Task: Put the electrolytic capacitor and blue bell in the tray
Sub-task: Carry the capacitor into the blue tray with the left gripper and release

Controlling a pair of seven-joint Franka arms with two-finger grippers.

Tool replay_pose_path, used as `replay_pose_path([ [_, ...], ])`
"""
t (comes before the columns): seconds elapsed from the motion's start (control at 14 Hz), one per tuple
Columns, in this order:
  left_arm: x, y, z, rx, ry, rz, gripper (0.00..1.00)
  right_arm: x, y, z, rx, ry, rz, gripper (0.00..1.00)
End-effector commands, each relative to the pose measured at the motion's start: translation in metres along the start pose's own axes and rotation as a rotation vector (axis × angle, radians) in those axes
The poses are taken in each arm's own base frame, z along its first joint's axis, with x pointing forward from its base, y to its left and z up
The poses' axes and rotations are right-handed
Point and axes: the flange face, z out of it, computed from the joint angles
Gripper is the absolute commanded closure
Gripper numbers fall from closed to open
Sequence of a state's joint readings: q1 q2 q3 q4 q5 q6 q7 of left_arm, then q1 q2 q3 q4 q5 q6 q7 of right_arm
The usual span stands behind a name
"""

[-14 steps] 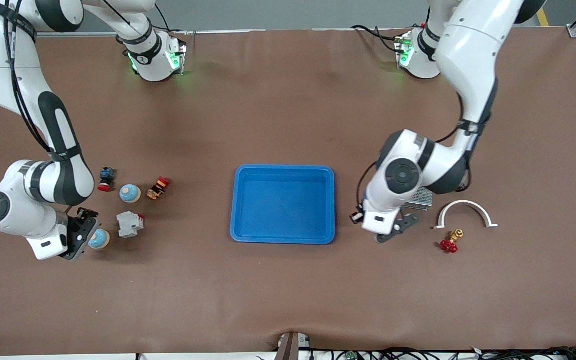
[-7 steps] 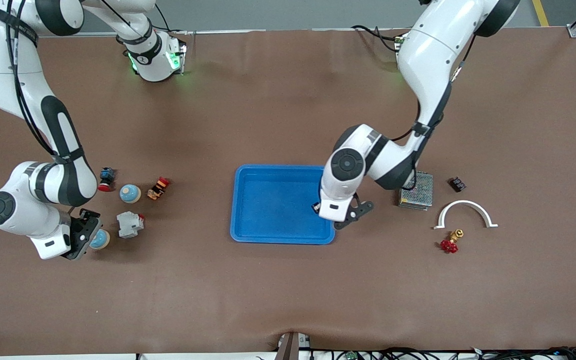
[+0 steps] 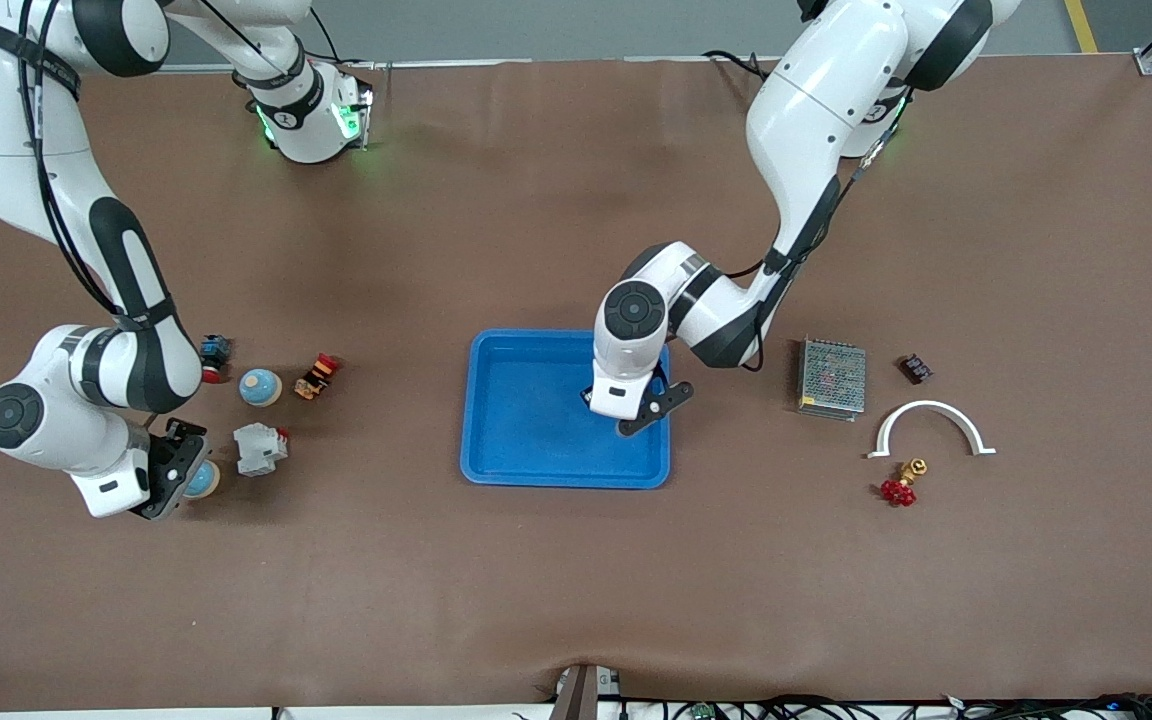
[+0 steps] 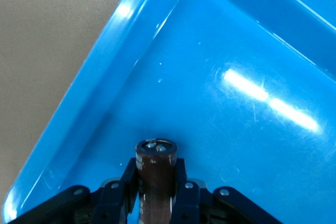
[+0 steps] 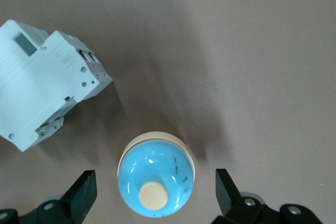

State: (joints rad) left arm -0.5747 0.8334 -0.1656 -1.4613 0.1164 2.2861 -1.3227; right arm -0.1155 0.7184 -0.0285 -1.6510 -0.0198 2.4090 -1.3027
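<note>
The bright-blue tray lies mid-table. My left gripper hangs over the tray's end toward the left arm. In the left wrist view it is shut on the dark brown electrolytic capacitor, held above the tray floor. My right gripper is down at a blue bell near the right arm's end. In the right wrist view the bell sits between the open fingers, with gaps on both sides. A second blue bell stands farther from the camera.
A white breaker sits beside the bell, close to my right gripper. A red-capped button and an orange switch lie nearby. Toward the left arm's end are a grey mesh box, a small dark part, a white arch and a red valve.
My left arm has carried the capacitor from beside the mesh box to over the tray. My right gripper has stayed at the blue bell, shifting only slightly.
</note>
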Motion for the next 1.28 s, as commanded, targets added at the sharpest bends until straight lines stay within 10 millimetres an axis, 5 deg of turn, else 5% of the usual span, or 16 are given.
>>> replay_pose_path([
  [0.0, 0.012, 0.005, -0.020, -0.019, 0.035, -0.022, 0.00, -0.006, -0.003, 0.008, 0.003, 0.017, -0.004, 0.00],
  [0.21, 0.038, -0.003, -0.058, -0.022, 0.058, -0.053, 0.00, -0.008, -0.008, 0.015, -0.009, 0.020, -0.004, 0.00],
  [0.43, 0.084, -0.042, -0.115, 0.058, 0.104, -0.031, 0.00, -0.010, -0.007, 0.015, -0.016, 0.023, -0.001, 0.00],
  [0.64, 0.132, -0.107, -0.155, 0.104, 0.120, 0.076, 0.00, -0.011, -0.010, 0.020, -0.032, 0.027, -0.001, 0.00],
  [0.85, 0.171, -0.193, -0.178, 0.154, 0.099, 0.189, 0.00, -0.012, -0.013, 0.024, -0.044, 0.030, -0.001, 0.00],
  [1.0, 0.201, -0.253, -0.181, 0.183, 0.071, 0.227, 0.00, -0.013, -0.014, 0.026, -0.044, 0.030, 0.001, 0.00],
  [1.21, 0.248, -0.334, -0.156, 0.206, 0.010, 0.247, 0.00, -0.012, -0.014, 0.030, -0.050, 0.034, 0.003, 0.00],
])
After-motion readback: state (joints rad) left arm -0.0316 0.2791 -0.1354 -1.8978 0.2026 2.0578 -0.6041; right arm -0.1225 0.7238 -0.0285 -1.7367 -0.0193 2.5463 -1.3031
